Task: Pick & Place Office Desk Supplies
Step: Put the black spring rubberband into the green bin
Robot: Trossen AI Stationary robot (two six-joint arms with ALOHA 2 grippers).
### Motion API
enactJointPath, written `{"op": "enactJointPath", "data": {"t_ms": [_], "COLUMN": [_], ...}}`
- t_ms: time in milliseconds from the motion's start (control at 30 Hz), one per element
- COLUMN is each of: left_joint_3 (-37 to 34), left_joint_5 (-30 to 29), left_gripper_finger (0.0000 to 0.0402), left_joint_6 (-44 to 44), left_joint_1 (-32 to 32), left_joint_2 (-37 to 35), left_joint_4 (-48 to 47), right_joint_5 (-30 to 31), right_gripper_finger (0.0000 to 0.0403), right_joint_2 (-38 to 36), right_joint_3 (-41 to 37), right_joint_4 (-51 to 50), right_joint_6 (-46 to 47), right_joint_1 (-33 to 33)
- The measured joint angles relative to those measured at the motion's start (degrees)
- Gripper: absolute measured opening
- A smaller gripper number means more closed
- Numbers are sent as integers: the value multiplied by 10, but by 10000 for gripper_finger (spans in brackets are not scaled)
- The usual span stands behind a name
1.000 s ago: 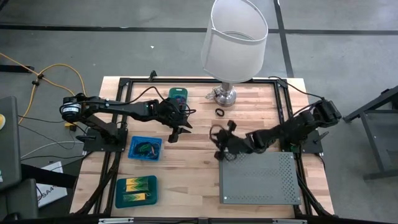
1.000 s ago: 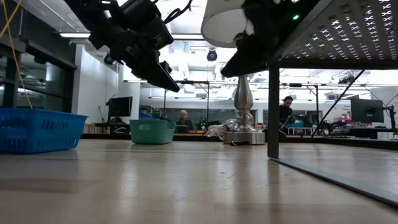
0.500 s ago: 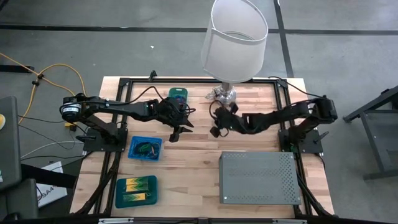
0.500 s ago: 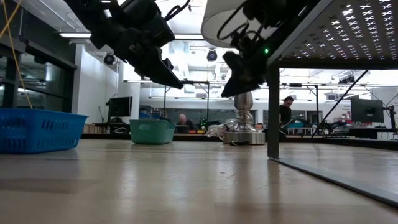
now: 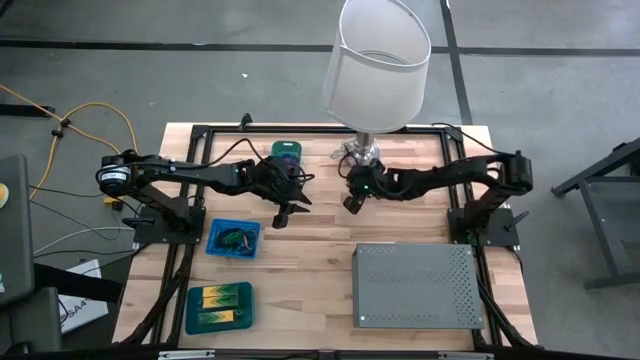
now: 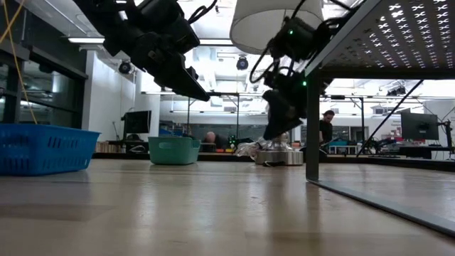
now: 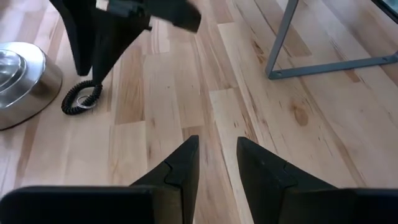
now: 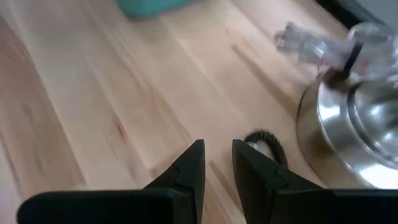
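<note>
A small black coiled ring (image 7: 81, 99) lies flat on the wood beside the lamp's chrome base (image 7: 18, 78); in the right wrist view the ring (image 8: 266, 142) is just beyond my fingertips. My right gripper (image 8: 217, 157) hovers over the table next to it, fingers narrowly open and touching nothing; it also shows in the high view (image 5: 350, 203) and the low view (image 6: 274, 131). My left gripper (image 5: 283, 212) waits above bare wood near the blue bin, narrowly open and empty (image 7: 216, 149). Coloured loops lie in the blue bin (image 5: 234, 238). Yellow-and-green blocks lie in the teal tray (image 5: 219, 305).
The white-shaded lamp (image 5: 378, 65) stands at the far middle and overhangs the ring's area. A teal bin (image 5: 287, 152) sits at the far edge, left of the lamp. The grey perforated box (image 5: 415, 285) stands on legs at the near right. Bare wood lies between the two grippers.
My right gripper has swung from the grey box's far left corner toward the table's far edge and come down beside the lamp base and the black ring. The left arm has kept still.
</note>
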Motion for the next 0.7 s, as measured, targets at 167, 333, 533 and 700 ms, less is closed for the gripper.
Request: {"op": "enactJointPath", "data": {"t_ms": [167, 333, 533, 700], "left_joint_3": [0, 0, 0, 0], "left_joint_5": [0, 0, 0, 0], "left_gripper_finger": [102, 102, 102, 102], "left_joint_6": [0, 0, 0, 0], "left_joint_1": [0, 0, 0, 0], "left_joint_2": [0, 0, 0, 0], "left_joint_4": [9, 13, 13, 12], "right_joint_5": [-15, -25, -18, -20], "right_gripper_finger": [69, 69, 70, 95], "right_joint_2": [44, 56, 57, 57], "right_joint_3": [0, 0, 0, 0], "right_joint_4": [17, 30, 39, 38], "right_joint_6": [-52, -91, -119, -117], "right_joint_1": [-9, -8, -9, -22]}}
